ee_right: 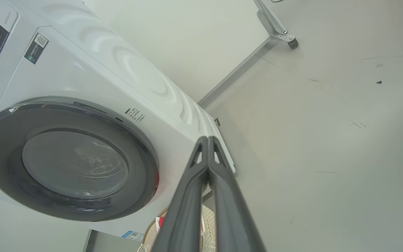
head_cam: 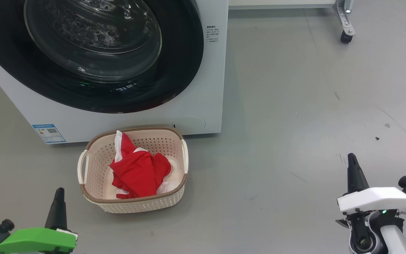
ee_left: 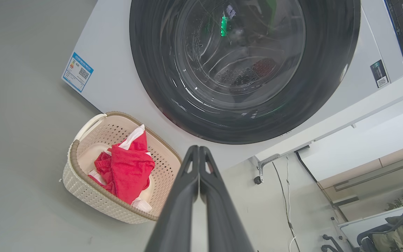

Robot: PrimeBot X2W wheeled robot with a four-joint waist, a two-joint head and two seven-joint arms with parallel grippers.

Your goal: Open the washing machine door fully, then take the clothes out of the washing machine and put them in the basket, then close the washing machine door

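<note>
The white washing machine stands at the upper left with its round black-rimmed door lying flat against its front, shut. In front of it on the floor sits the cream basket holding the red and white clothes. My left gripper is low at the left, just left of the basket, fingers pressed together and empty. Far to the right hangs my right gripper, also shut and empty. The left wrist view looks at the door, the basket and the clothes; the right wrist view shows the door.
Grey floor stretches to the right of the machine. A metal frame leg with a caster stands at the top right. Small dark specks lie on the floor. The left wrist view shows cables and a chair.
</note>
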